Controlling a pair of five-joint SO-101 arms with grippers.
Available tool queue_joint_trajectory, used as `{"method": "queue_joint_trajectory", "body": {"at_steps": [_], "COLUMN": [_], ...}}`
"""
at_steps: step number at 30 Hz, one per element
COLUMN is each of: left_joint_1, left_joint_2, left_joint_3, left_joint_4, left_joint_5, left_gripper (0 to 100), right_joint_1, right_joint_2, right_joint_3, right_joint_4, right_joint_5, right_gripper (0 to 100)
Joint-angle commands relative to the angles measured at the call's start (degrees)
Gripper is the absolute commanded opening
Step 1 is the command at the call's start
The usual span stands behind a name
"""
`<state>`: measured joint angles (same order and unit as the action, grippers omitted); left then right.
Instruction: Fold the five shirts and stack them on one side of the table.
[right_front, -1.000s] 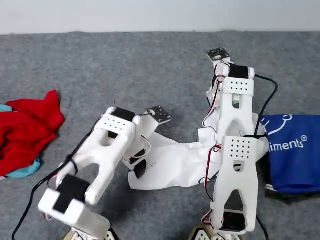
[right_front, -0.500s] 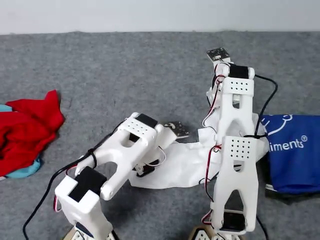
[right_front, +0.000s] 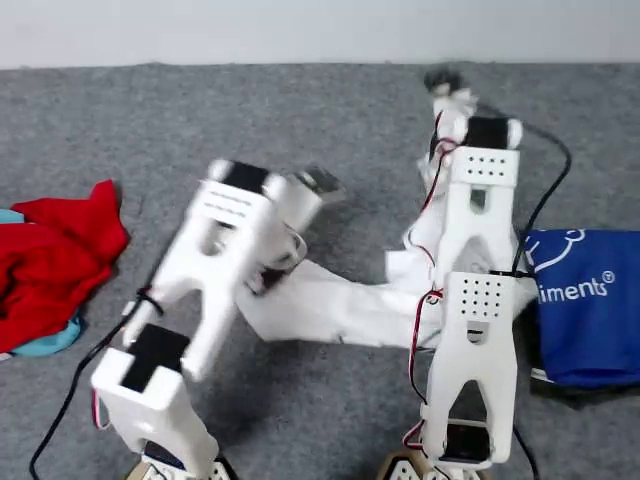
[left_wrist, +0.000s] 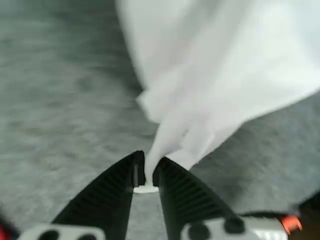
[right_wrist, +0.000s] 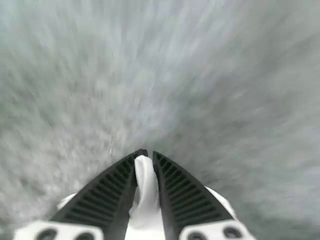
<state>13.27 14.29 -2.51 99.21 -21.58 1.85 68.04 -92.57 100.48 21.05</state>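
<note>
1. The white shirt (right_front: 340, 310) lies stretched in a crumpled band across the grey table (right_front: 250, 120), running between the two arms.
2. The left gripper (left_wrist: 148, 162) is at the white shirt's left end. Its black jaws are pinched together on a thin fold of the fabric, and the rest of the cloth spreads away from the tips in loose pleats.
3. The right gripper (right_wrist: 148, 156) is at the far right end of the white shirt. Its jaws are clamped on a narrow strip of the same cloth, which runs back between the fingers.
4. The left arm (right_front: 215, 260) leans over the white shirt's left end and covers part of it in the high view.
5. The right arm (right_front: 475, 290) stands over the white shirt's right end, with bunched fabric showing on either side of it.
6. A blue shirt (right_front: 585, 305) lies folded just right of the white shirt, beside the right arm.
7. A red shirt (right_front: 55, 255) lies in a heap well to the left of the white shirt, on top of a turquoise garment (right_front: 45, 343) that peeks out beneath it.
</note>
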Motion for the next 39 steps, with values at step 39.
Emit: {"method": "queue_joint_trajectory", "body": {"at_steps": [39], "left_joint_1": [-12.66], "left_joint_2": [0.0], "left_joint_3": [-19.03], "left_joint_4": [-7.12], "left_joint_5": [8.44], "left_gripper": [1], "right_joint_1": [0.04], "right_joint_2": [-10.59], "right_joint_3": [-3.08], "right_joint_4": [2.68], "right_joint_5": [-9.32], "right_gripper": [27.4]}}
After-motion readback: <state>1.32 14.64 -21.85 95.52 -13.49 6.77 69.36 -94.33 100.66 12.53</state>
